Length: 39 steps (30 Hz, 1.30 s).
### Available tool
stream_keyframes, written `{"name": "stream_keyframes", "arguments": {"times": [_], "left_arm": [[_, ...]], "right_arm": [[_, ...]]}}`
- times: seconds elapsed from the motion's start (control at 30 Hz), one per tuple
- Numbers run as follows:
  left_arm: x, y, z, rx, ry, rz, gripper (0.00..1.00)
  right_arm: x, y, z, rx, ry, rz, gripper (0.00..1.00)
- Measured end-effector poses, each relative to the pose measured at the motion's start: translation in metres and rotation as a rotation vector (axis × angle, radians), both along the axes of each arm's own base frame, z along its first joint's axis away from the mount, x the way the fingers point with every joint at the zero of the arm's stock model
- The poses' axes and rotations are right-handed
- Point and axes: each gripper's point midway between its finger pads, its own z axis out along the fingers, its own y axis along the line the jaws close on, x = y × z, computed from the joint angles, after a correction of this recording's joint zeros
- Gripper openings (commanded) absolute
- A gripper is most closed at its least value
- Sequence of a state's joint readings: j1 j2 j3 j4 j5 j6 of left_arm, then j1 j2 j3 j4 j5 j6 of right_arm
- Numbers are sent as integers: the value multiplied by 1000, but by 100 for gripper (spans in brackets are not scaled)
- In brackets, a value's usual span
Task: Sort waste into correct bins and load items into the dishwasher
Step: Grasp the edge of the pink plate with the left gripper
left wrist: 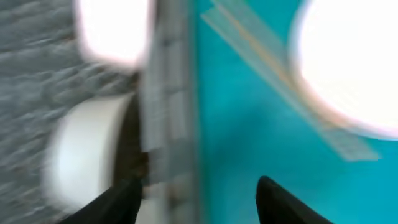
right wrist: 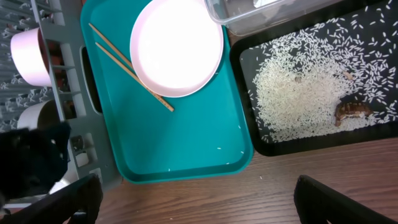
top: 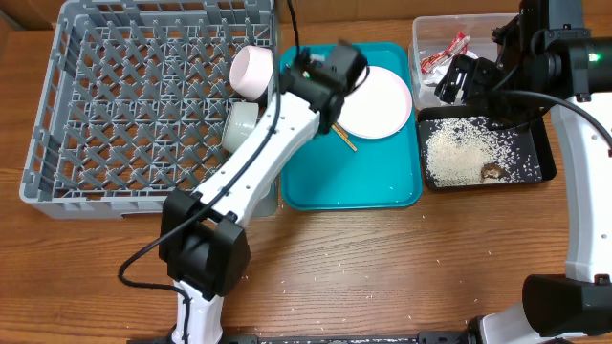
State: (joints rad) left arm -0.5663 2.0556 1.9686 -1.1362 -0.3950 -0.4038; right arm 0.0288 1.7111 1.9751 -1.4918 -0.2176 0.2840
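Left gripper (left wrist: 199,186) holds its two dark fingers apart with nothing between them. Its wrist view is smeared with blur, so only broad shapes read: the teal tray (left wrist: 249,137); the white plate (left wrist: 348,62), cut off by the right edge; the chopsticks (left wrist: 280,81) as a pale streak; the dish rack (left wrist: 165,93) wall; and a white bowl (left wrist: 87,158) behind it.

From overhead, the left arm (top: 258,153) stretches from the near edge of the table (top: 382,268) diagonally toward the far edge. It crosses the rack's right side, and its blurred wrist is above the tray's far-left corner. It covers most of the chopsticks, so only a short tip shows beside the plate.

Right gripper (right wrist: 198,183) is likewise spread and empty; seen from overhead it hangs where the clear tub (top: 430,29) meets the black tray (top: 535,167), near the table's right edge. The right arm (top: 583,182) stands up from the near-right corner.

The right wrist view shows the chopsticks whole: they lie side by side on the tray, long axis diagonal from its far-left corner toward its middle, just beside the plate's left rim. Whether they touch it cannot be told.

The rack fills the table's far-left corner, and a second bowl (top: 253,70) sits tilted at its right side. The tub holds the wrapper (top: 445,55), partly hidden by the gripper; the black tray carries the rice (top: 459,153) and the brown lump (top: 492,172).
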Motion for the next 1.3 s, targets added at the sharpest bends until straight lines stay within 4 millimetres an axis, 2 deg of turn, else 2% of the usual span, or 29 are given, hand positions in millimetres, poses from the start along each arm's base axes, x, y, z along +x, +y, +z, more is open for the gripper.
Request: {"name": "stream_keyframes", "arguments": {"times": [0.13, 0.2, 0.3, 0.4, 0.63, 0.73, 0.83, 1.0, 1.1, 1.23, 1.3], "left_arm": [[16, -41, 9, -226, -40, -48, 73], [24, -54, 11, -307, -68, -40, 74], [34, -68, 9, -392, -95, -11, 75], [45, -76, -7, -443, -96, 30, 73], [70, -74, -83, -450, -60, 173, 75], [77, -72, -108, -442, -58, 204, 75], [84, -72, -117, -444, -78, 219, 70], [92, -72, -119, -436, -112, 208, 56], [93, -72, -123, -426, -117, 203, 51], [91, -70, -138, -407, -94, 205, 50], [92, -70, -142, -399, -93, 207, 39]], "right_arm": [[0, 0, 0, 0, 0, 0, 100], [0, 0, 0, 0, 0, 0, 100], [0, 0, 0, 0, 0, 0, 100], [0, 0, 0, 0, 0, 0, 100], [0, 0, 0, 0, -1, 0, 100], [0, 0, 0, 0, 0, 0, 100], [0, 0, 0, 0, 0, 0, 100], [0, 0, 0, 0, 0, 0, 100], [0, 0, 0, 0, 0, 0, 100], [0, 0, 0, -1, 0, 0, 100], [0, 0, 0, 0, 0, 0, 100]]}}
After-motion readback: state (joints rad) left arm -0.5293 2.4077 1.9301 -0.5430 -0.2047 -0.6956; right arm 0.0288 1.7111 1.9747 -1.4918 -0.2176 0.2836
